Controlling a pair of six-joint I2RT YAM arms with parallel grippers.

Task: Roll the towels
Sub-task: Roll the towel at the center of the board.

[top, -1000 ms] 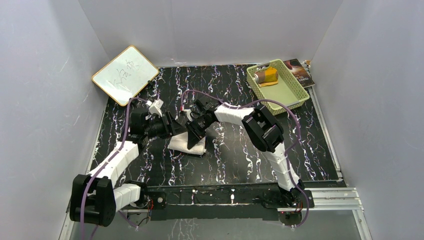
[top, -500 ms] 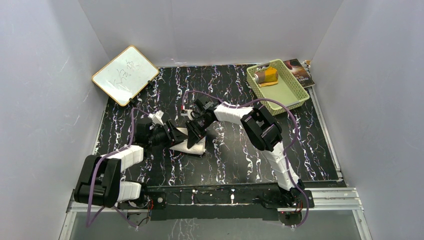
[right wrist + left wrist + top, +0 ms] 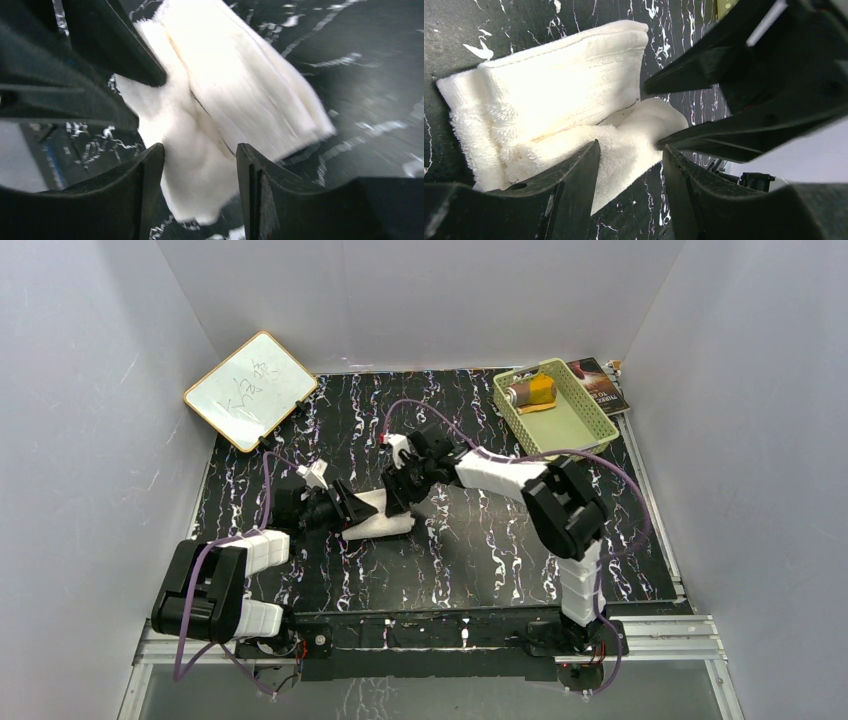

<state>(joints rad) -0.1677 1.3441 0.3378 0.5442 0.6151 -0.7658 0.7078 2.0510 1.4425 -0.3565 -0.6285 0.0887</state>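
The cream-white towel [image 3: 382,519] lies folded into a thick bundle on the black marbled table. It fills the left wrist view [image 3: 559,95] and the right wrist view [image 3: 240,90]. My left gripper [image 3: 350,510] is at its left end, jaws open, the towel's near flap between the fingers [image 3: 630,150]. My right gripper [image 3: 397,498] is at its right end, jaws open around the other flap [image 3: 200,150]. The two grippers face each other, fingertips close. The orange-yellow towel [image 3: 532,392] lies rolled in the green basket [image 3: 590,430] at the back right.
A whiteboard [image 3: 250,390] leans at the back left corner. A dark booklet [image 3: 603,385] lies behind the basket. White walls close in three sides. A metal rail [image 3: 450,625] runs along the near edge with both arm bases.
The left gripper moved down onto the towel's left end. The right arm's elbow swung right and its gripper shifted a little back. The towel went from a flat fold to a narrower bundle.
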